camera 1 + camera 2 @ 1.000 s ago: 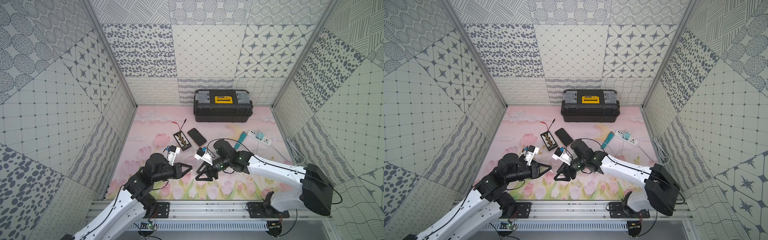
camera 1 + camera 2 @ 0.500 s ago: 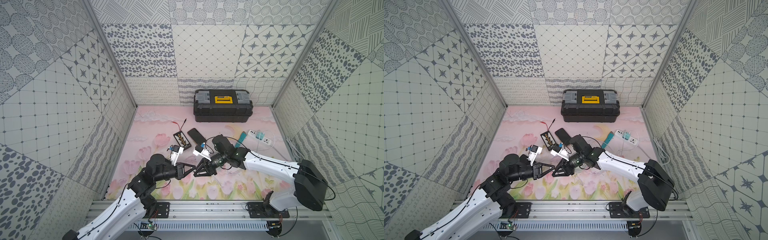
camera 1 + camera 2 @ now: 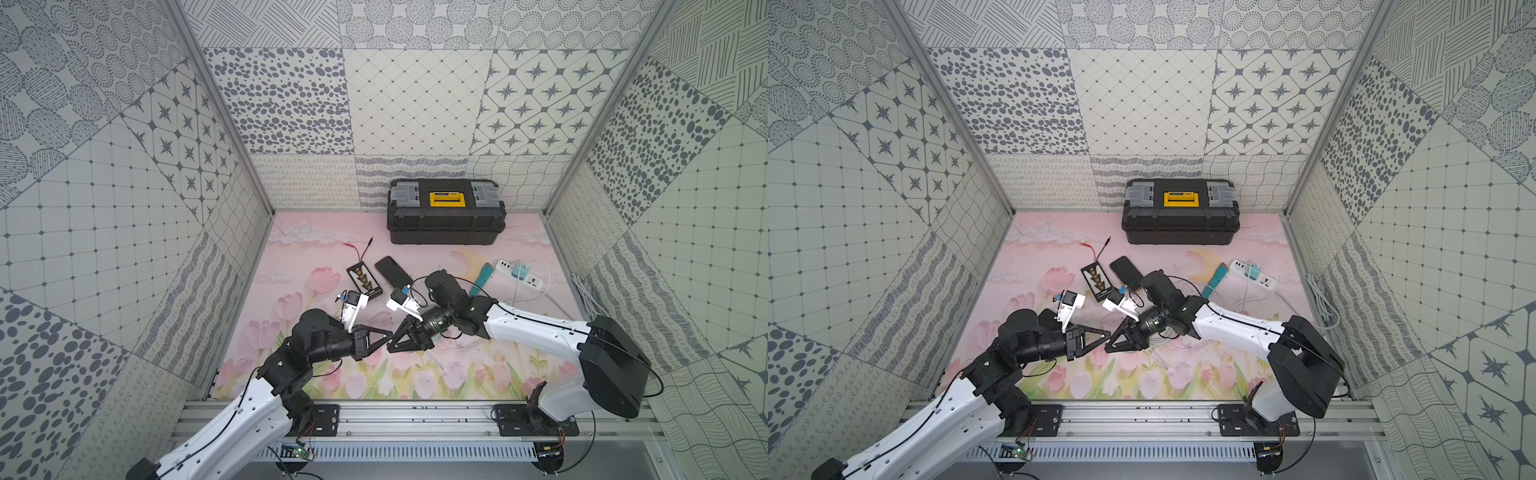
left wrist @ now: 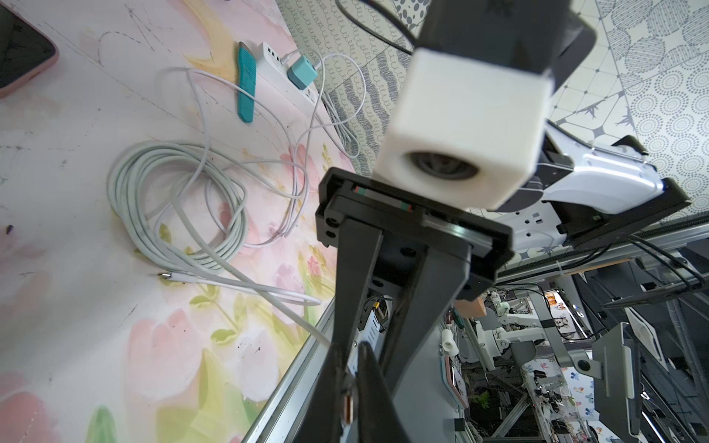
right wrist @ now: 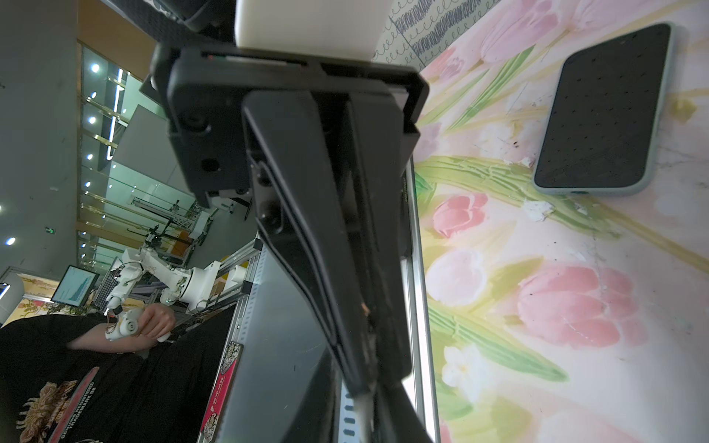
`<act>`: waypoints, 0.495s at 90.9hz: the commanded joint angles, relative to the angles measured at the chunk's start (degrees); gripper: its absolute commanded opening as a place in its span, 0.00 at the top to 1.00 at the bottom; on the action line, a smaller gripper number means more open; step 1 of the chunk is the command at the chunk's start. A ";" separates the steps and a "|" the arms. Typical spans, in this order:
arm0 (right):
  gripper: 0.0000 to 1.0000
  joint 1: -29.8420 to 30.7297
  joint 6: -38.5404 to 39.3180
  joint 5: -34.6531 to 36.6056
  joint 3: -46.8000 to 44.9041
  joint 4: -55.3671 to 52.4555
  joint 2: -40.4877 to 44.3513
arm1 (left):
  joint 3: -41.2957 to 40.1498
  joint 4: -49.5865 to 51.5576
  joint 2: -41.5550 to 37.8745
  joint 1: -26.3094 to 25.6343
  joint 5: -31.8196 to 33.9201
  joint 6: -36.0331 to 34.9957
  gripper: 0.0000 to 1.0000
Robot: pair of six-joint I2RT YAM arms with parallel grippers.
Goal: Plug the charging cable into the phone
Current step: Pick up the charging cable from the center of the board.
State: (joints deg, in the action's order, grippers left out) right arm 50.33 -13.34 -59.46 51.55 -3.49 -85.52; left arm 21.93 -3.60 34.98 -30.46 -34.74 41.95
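Tip-to-tip meeting of the two grippers over the front of the mat (image 3: pixel 316 249), seen in both top views. The left gripper (image 3: pixel 388 336) has its jaws pressed together, as the right wrist view shows. The right gripper (image 3: pixel 391 348) points straight at it; whether its jaws are together or a little apart cannot be told, since the tips hide one another. The cable (image 4: pixel 176 207) lies mostly as a loose coil on the mat under the right arm, on the charger (image 3: pixel 518 272) side. One plug (image 4: pixel 165 275) rests free on the mat, and one white strand runs up to the meeting tips, though a pinch on it by either gripper cannot be confirmed. The phone (image 3: pixel 394 272) lies flat, screen up, toward the back wall from both grippers and well apart from their tips. Its long axis runs diagonally, far-left to near-right, and its near short end sits just beside the right wrist, so the right arm is the nearer. A slot (image 5: pixel 579 190) shows in one short end in the right wrist view. Judgement: the plug must travel back from the tips and enter along that diagonal axis.
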 commanded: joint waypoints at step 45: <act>1.00 -3.10 -0.91 5.43 -2.73 4.01 2.31 | 7.68 25.06 -4.80 -0.44 26.56 5.31 0.01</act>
State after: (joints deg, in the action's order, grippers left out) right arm 48.86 -14.79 -58.85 50.48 -0.86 -85.30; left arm 24.18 0.86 33.19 -30.46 -30.09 42.50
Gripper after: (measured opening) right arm 0.101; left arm 0.686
